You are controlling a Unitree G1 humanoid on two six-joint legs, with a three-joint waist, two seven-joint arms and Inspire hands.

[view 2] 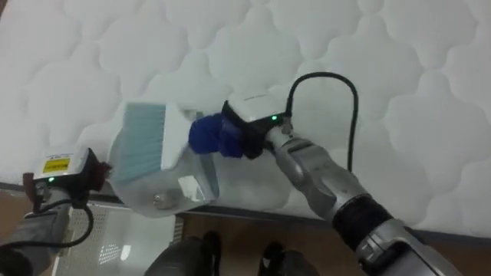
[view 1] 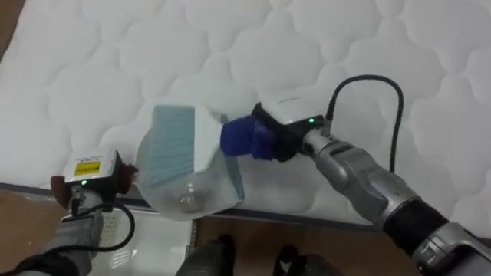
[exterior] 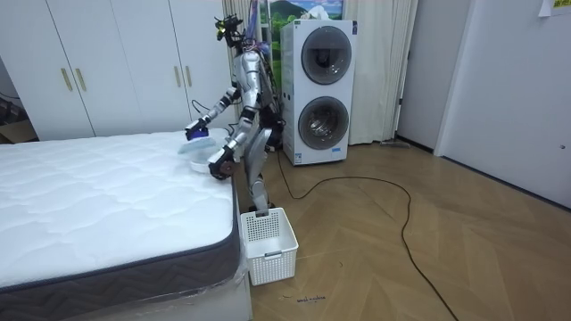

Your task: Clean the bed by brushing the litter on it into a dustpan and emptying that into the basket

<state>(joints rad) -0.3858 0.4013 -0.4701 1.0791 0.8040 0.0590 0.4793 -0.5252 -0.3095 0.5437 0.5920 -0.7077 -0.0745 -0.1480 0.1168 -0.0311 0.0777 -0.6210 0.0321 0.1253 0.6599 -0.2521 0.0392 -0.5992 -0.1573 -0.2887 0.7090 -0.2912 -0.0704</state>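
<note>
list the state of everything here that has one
mattress: bare, no sheet
dustpan: at the bed edge, beside left robot hand
brush: gripped by right robot hand, bristles over dustpan
stacked machines: both doors shut
wardrobe: doors shut
basket: upright on floor

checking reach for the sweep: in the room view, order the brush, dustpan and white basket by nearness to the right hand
1. brush: held in the right hand, over the mattress.
2. dustpan: just below that hand, at the mattress edge.
3. white basket: on the floor by the bed's near corner, farthest.
</note>
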